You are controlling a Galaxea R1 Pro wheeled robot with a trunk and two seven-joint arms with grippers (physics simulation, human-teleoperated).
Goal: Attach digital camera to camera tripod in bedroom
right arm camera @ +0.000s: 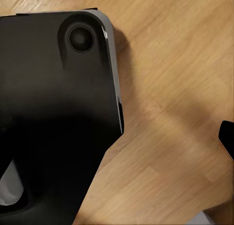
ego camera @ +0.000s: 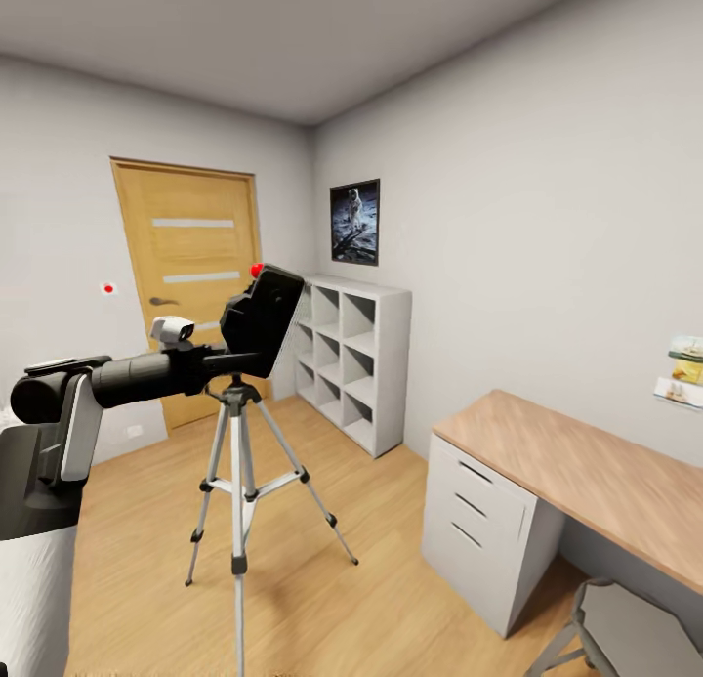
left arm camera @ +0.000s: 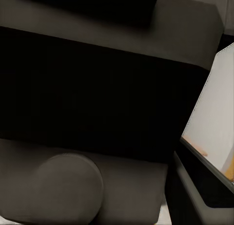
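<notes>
The digital camera (ego camera: 262, 317) is black with a red button on top. It hangs tilted in the air in front of the top of the camera tripod (ego camera: 237, 462). The tripod stands on the wood floor with its silver legs spread. My left gripper (ego camera: 227, 358) reaches in from the left and is shut on the camera's lower end. In the left wrist view the dark camera body (left arm camera: 97, 88) sits right against the lens. The right wrist view looks down at plank floor beside a black part of my own body (right arm camera: 53, 118). A dark sliver shows at that view's edge.
An oak door (ego camera: 190, 267) is behind the tripod, and white cube shelves (ego camera: 356, 359) stand in the corner. A wood-topped desk (ego camera: 586, 472) with white drawers runs along the right wall, with a grey chair (ego camera: 625, 628) beside it. Open floor surrounds the tripod.
</notes>
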